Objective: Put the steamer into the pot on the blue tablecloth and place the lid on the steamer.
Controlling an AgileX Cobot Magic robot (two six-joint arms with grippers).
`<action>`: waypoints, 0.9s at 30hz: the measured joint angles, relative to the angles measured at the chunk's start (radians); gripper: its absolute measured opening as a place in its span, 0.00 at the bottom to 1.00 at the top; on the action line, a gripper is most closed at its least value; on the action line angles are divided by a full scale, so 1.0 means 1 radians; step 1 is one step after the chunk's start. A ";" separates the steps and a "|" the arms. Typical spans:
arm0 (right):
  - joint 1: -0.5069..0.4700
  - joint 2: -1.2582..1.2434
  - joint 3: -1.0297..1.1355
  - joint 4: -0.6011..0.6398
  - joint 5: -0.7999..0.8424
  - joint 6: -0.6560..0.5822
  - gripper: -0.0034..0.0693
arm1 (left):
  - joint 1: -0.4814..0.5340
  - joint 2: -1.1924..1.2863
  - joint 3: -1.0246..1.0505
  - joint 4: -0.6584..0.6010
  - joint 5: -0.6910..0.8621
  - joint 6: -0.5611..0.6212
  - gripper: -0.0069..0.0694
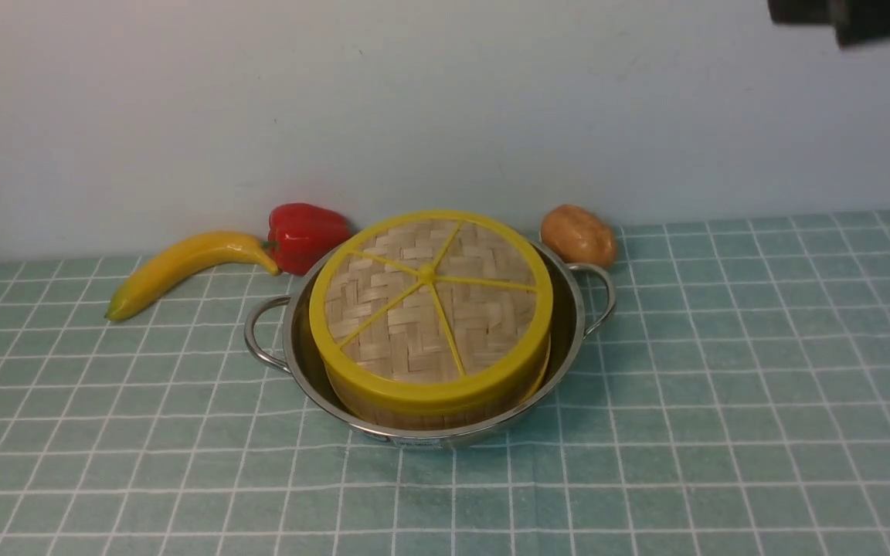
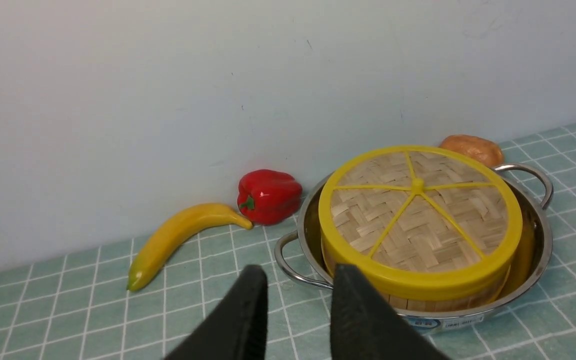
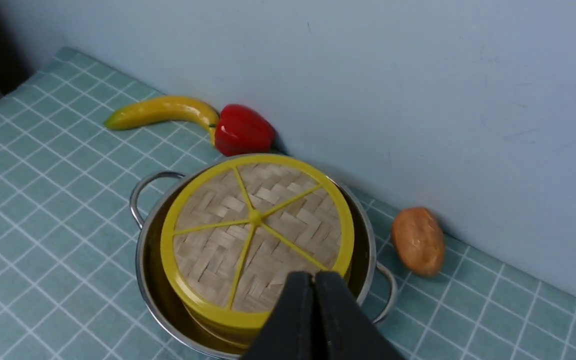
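At the centre of the front view, the lid sits on the steamer inside the pot on the blue tablecloth. The left end effector is parted and empty; the right end effector is pressed closed, empty. The task looks done; only retreat remains.

Glossy steel pot, woven bamboo lid, matt checked cloth

One pot, steamer, lid, banana, pepper, potato.
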 joint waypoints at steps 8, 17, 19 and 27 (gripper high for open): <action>0.000 -0.286 0.655 0.021 -0.458 0.031 0.03 | 0.000 0.000 0.000 0.000 0.000 0.000 0.34; 0.006 -0.363 0.877 -0.115 -0.570 0.033 0.04 | 0.000 0.000 0.000 0.000 0.000 0.000 0.36; -0.019 -0.402 0.892 -0.134 -0.583 0.033 0.04 | 0.000 0.000 0.000 -0.001 0.000 0.000 0.36; -0.404 -0.631 0.991 -0.068 -0.625 0.104 0.05 | 0.000 0.000 0.000 -0.002 0.000 0.000 0.37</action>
